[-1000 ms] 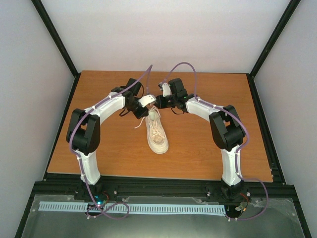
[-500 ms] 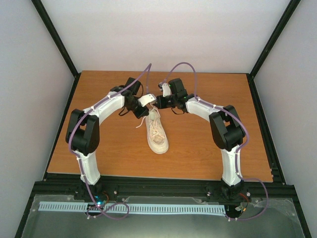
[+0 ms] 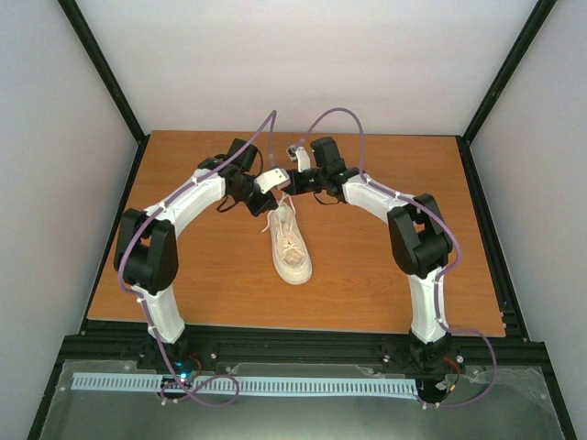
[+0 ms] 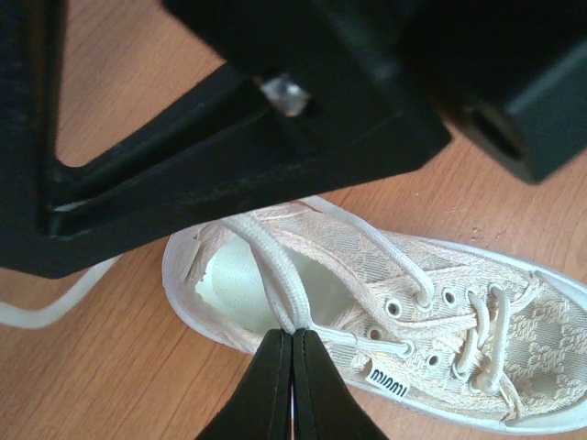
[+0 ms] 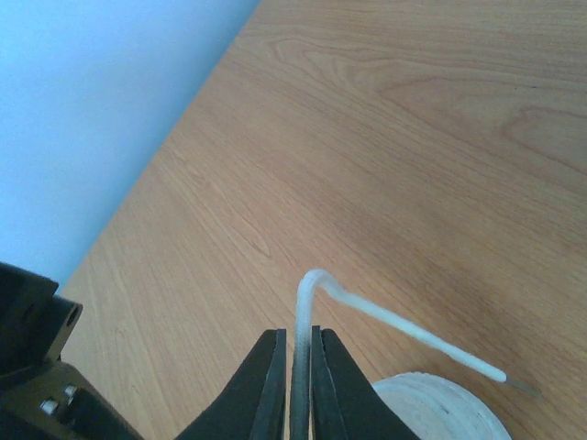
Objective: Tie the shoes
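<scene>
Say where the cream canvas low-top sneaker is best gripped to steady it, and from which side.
Probably the forefoot, from above, jaws spanning its narrow width. The cream canvas sneaker stands on its sole, toe toward the arm bases; that end is unobstructed, while the left gripper pinches a thin white lace at the heel end and the right gripper has a lace end between its slightly open fingers.

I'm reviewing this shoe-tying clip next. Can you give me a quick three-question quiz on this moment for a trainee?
1. True or false: the left hand is shut on a lace over the heel opening of the sneaker.
2. In the top view, the sneaker's toe points toward: A) the near edge of the table; B) the far wall; C) the left wall.
3. Fill in: the right hand's slightly open fingers have between them a white ___.

Key: 1 true; 2 A; 3 lace end.
</scene>
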Tool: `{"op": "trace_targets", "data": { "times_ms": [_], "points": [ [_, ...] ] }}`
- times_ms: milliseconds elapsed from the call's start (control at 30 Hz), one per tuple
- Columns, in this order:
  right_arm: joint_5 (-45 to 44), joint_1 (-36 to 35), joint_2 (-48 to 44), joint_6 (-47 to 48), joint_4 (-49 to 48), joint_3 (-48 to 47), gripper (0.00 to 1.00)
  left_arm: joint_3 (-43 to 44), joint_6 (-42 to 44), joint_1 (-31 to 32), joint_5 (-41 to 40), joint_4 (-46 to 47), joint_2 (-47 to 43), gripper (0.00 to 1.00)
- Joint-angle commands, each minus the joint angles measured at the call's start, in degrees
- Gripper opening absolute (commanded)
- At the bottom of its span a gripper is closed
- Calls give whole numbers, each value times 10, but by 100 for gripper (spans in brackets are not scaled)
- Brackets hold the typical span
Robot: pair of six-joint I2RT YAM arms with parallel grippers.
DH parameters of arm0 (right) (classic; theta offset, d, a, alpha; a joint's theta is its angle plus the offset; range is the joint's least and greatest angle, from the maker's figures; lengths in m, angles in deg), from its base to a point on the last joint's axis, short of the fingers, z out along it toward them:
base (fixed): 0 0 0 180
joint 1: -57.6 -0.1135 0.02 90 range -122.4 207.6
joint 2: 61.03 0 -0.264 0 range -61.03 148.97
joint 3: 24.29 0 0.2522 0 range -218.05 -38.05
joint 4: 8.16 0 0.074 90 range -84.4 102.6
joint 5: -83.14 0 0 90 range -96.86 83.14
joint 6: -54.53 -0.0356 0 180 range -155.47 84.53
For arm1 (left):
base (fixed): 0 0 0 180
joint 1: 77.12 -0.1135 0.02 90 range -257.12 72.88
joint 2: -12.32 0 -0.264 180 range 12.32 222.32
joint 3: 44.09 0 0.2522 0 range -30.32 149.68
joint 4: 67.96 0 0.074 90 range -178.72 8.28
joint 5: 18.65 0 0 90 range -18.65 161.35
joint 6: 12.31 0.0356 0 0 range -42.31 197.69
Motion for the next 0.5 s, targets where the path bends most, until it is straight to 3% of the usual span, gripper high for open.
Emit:
{"op": "trace_targets", "data": {
  "times_ms": [0, 67, 167, 233, 467],
  "points": [
    [7, 1, 25, -10, 7, -38, 11, -3, 19, -2, -4, 6, -16, 1],
    [3, 1, 34, -17, 12, -47, 17, -6, 22, -2, -4, 7, -15, 1],
    [7, 1, 51, -20, 25, -68, 40, -9, 20, -2, 1, 11, -15, 1],
    [-2, 1, 58, 4, 61, -85, 50, -9, 18, -2, 1, 13, -14, 1],
    [-2, 55, -33, 75, 73, -22, 61, -16, 19, -3, 3, 14, -21, 1]
  ]
}}
